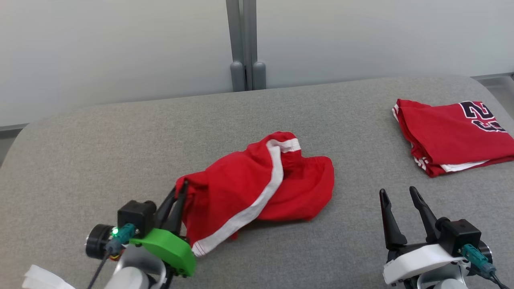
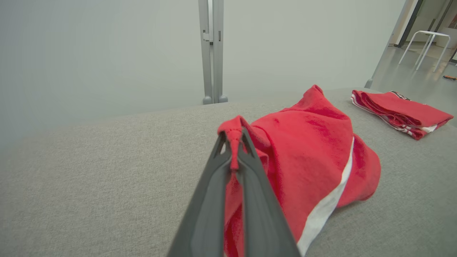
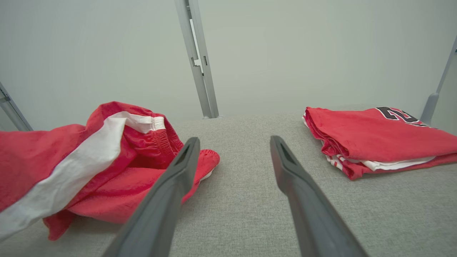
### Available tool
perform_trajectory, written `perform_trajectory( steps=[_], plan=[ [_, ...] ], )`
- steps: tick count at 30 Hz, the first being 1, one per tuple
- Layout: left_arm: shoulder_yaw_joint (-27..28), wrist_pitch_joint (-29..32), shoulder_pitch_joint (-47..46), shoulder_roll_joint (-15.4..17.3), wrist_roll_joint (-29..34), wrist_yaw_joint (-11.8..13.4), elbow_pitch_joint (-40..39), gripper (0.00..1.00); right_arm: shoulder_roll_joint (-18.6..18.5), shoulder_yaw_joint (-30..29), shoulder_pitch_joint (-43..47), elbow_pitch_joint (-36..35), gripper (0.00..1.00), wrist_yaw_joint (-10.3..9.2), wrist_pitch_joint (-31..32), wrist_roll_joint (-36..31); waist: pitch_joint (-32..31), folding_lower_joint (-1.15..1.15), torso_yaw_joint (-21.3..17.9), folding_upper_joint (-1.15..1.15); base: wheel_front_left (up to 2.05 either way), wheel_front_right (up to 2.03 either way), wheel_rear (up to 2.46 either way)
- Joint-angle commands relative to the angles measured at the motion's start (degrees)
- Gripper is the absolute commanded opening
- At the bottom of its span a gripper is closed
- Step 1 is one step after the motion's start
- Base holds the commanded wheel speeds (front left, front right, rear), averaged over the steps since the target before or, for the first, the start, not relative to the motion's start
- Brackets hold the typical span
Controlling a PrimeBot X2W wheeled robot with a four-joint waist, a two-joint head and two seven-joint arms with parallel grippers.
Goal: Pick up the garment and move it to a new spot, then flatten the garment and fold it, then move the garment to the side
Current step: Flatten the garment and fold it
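Note:
The garment (image 1: 257, 184) is a crumpled pair of red shorts with a white side stripe, lying mid-table on the grey cloth surface. My left gripper (image 1: 184, 188) is shut on its near-left edge; in the left wrist view a pinch of red fabric of the garment (image 2: 314, 150) sticks up between the fingertips of that gripper (image 2: 234, 137). My right gripper (image 1: 399, 194) stands open at the lower right, apart from the garment, with nothing between its fingers (image 3: 178, 167). In the right wrist view the garment (image 3: 107, 160) lies to the left of them.
A folded red jersey (image 1: 453, 134) with dark numerals lies at the table's back right, also seen as the jersey (image 3: 371, 139) from the right wrist. A grey post (image 1: 245, 44) stands behind the grey table (image 1: 100, 152) against a pale wall.

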Motion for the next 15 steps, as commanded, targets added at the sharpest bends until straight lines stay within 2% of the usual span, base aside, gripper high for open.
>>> perform_trajectory(
  steps=[1, 8, 15],
  plan=[
    [0.9, 0.8, -1.1, 1.0, -1.0, 0.1, 2.6, 0.00, -0.1, 0.3, -0.7, -0.1, 1.00, -0.09, -0.2, 0.2, 1.3, 0.00, -1.1, 0.00, 0.00, 0.00, 0.00],
    [3.3, -1.3, -9.1, 2.2, -1.2, -1.5, 18.9, 0.00, -0.1, 0.4, -3.1, -0.5, 1.00, -0.09, -0.2, -0.9, 6.9, 0.00, -4.4, 0.00, 0.00, 0.00, 0.00],
    [3.3, -4.2, -19.5, 0.2, -0.3, -2.5, 34.6, 0.00, -0.1, 0.3, -5.0, -0.4, 1.00, -0.09, -0.2, -1.5, 10.6, 0.00, -6.4, 0.00, 0.00, 0.00, 0.00]
  ],
)
